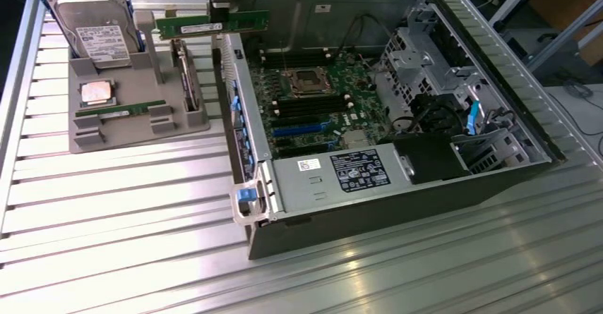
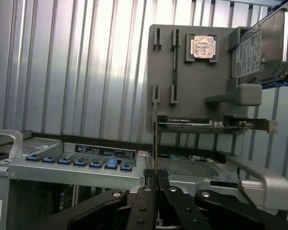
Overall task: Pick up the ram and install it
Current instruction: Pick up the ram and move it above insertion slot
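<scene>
The ram (image 1: 212,25), a thin green stick, is pinched by the end effector (image 2: 157,178). The other ram (image 1: 121,109) lies middle left: two in all.

Gripper (image 1: 229,8) hangs at far end of scene, a bit twd the exterior view's left of centre. Arm is overhead, wrist pointing approx straight down. Jaws clamped on ram (image 1: 212,26), gripping its upper edge near the middle, so the stick sits level w/ long side horiz. Wrist view: both black fingers (image 2: 145,201) meet on ram's thin edge (image 2: 156,139), their linkage bars splayed out to either side.
</scene>
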{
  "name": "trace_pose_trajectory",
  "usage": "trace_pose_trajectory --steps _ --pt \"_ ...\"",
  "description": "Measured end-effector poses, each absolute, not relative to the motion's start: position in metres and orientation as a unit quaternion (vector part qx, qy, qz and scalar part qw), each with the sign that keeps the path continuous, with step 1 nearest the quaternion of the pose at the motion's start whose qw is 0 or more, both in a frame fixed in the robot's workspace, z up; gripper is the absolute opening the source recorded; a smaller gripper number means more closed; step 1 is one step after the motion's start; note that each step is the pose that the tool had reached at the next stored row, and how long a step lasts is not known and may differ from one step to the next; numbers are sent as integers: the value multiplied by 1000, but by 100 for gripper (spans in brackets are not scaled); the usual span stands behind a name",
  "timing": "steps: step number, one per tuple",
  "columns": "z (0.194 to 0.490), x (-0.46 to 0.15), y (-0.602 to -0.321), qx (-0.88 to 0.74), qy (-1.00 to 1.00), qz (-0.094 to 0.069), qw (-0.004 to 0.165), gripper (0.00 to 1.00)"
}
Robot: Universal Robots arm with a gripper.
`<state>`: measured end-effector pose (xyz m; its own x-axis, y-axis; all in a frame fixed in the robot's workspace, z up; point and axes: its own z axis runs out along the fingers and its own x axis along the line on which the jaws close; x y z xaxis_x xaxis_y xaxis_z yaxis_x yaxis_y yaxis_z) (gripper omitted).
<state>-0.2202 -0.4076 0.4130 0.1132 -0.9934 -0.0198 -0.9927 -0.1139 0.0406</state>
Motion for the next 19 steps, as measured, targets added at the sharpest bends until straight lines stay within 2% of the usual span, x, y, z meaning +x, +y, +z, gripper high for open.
trace_pose_trajectory --steps 19 --pt "413 -186 -408 746 -666 -21 9 12"
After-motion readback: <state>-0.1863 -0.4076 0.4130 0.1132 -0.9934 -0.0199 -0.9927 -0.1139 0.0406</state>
